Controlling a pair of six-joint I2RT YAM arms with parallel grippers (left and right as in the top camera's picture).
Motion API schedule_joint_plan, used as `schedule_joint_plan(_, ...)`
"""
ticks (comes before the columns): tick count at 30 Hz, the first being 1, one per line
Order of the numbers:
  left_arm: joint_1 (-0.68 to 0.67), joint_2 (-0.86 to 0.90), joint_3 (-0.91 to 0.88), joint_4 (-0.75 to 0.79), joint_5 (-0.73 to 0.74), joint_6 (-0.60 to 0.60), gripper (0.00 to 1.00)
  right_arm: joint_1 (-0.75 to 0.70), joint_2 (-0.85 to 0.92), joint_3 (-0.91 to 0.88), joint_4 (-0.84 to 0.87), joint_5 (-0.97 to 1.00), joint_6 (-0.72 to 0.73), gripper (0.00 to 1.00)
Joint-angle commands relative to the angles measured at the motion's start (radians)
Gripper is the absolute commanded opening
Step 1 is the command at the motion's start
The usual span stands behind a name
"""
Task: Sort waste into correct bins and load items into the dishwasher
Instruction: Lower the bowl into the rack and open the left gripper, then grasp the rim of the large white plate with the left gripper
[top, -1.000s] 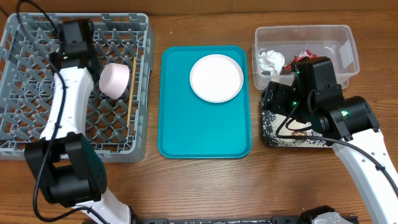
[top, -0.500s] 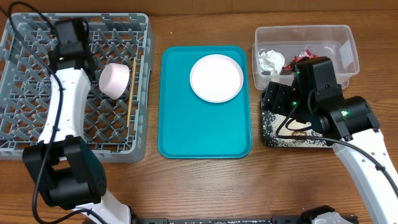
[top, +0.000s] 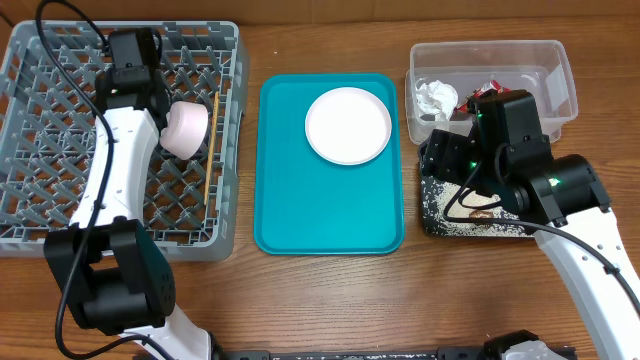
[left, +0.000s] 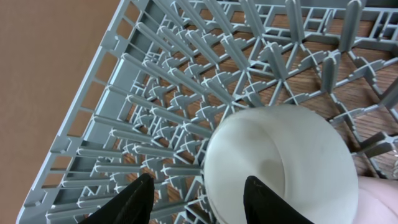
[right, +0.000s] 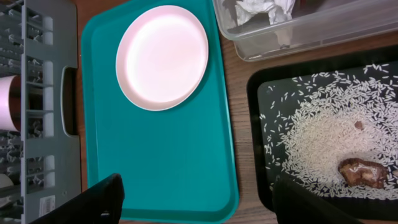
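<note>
The grey dish rack stands at the left. A white tapered cup lies on its side among the pegs, and a wooden chopstick lies next to it. My left gripper hovers just left of the cup. In the left wrist view the gripper is open with rack and the cup's edge between its fingers, and the right finger overlaps the cup. The white plate rests on the teal tray. My right gripper is open and empty above the black tray's left edge.
The clear tub at the back right holds a crumpled napkin and a red wrapper. In front of it, the black tray carries scattered rice and a dark food bit.
My left gripper has shifted slightly right over the rack, toward the cup, which has stayed put. The right arm has not moved.
</note>
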Motion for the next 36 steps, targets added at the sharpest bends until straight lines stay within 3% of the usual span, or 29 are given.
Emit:
schedule_joint_plan(1,0.003,-0.019,0.003,-0.008,0.003,0.013,0.49,-0.003,0.002,0.014,0.004,-0.005,0.001,0.78)
schedule_joint_plan(6,-0.013,-0.019,0.003,-0.013,0.043,0.014,0.48,-0.003,0.002,0.014,0.004,-0.005,0.001,0.78)
schedule_joint_plan(11,-0.026,-0.019,0.002,-0.092,0.202,0.013,0.32,-0.003,0.002,0.014,0.004,-0.005,0.001,0.78)
schedule_joint_plan(17,-0.036,-0.019,0.002,-0.123,0.190,0.012,0.46,-0.003,0.002,0.014,0.003,-0.005,0.001,0.78)
schedule_joint_plan(18,-0.036,-0.019,0.002,-0.134,0.212,0.012,0.41,-0.003,0.002,0.014,0.003,-0.005,0.001,0.78)
schedule_joint_plan(20,-0.043,-0.024,0.002,-0.179,0.273,0.012,0.20,-0.003,0.002,0.014,0.003,-0.005,0.001,0.78)
schedule_joint_plan(21,-0.053,-0.030,0.004,-0.207,0.314,0.013,0.18,-0.003,0.002,0.014,0.003,-0.005,0.001,0.78)
schedule_joint_plan(27,-0.206,-0.119,0.042,-0.324,0.518,0.012,0.26,-0.003,0.002,0.014,-0.001,-0.005,0.001,0.78)
schedule_joint_plan(29,-0.290,-0.158,0.042,-0.316,0.544,0.011,0.35,-0.003,0.002,0.014,-0.004,-0.005,0.001,0.78)
schedule_joint_plan(30,-0.325,-0.167,0.042,-0.308,0.565,0.008,0.60,-0.003,0.002,0.014,-0.005,-0.005,0.001,0.78)
schedule_joint_plan(31,-0.360,-0.169,0.042,-0.296,0.608,0.007,0.96,-0.003,0.002,0.014,-0.006,-0.005,0.001,0.78)
schedule_joint_plan(34,-0.454,-0.150,0.040,-0.256,0.763,0.025,1.00,-0.003,0.002,0.014,-0.012,-0.005,0.001,0.78)
schedule_joint_plan(35,-0.479,-0.136,0.040,-0.244,0.763,0.014,0.93,-0.003,0.002,0.014,-0.014,-0.005,0.001,0.78)
schedule_joint_plan(36,-0.505,-0.110,0.040,-0.235,0.724,-0.032,0.78,-0.003,0.002,0.014,-0.018,-0.005,0.001,0.78)
